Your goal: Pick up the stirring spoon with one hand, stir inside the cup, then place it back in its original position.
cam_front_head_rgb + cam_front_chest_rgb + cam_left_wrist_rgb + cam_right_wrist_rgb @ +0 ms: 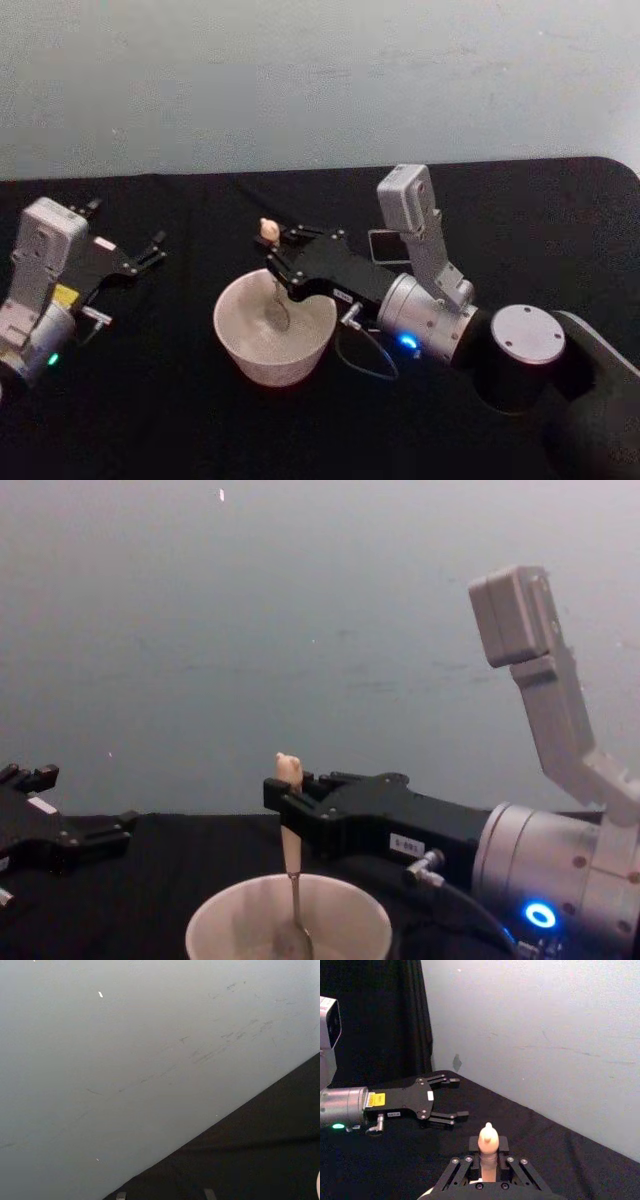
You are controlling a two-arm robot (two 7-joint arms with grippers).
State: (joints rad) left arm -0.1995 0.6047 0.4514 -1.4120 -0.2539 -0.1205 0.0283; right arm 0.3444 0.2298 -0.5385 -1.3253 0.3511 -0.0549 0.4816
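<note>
The jaws of the right gripper (281, 262) are clamped on the pale beige handle of the small metal-bowled stirring spoon (277, 300), just under its tiny bear-like head. The spoon hangs upright with its shiny bowl down inside the wide, round, cream-white cup (228, 318), roughly mid-cup. Whether the bowl touches the bottom, I can't tell.

The cup sits mid-table, towards the near edge. Beyond the right arm, towards the far edge, a dark grey square-sided holder (386, 246) peeks out, partly hidden by the wrist. Over by the left edge of the black-draped table (170, 420), the left gripper (152, 250) hovers with its fingers spread, carrying nothing and parked.

Now the dangers. That's a pinch on a thin handle, so a scrape along the cup's floor could swivel the spoon in the jaws or slide it out. If the stir goes too wide, the neck catches the thin rim, and a cup that looks this light could skid or tip. The trip home looks tighter. The holder is narrow and close behind the arm, so a tilted spoon could snag its wall, or the wrist could knock it.
</note>
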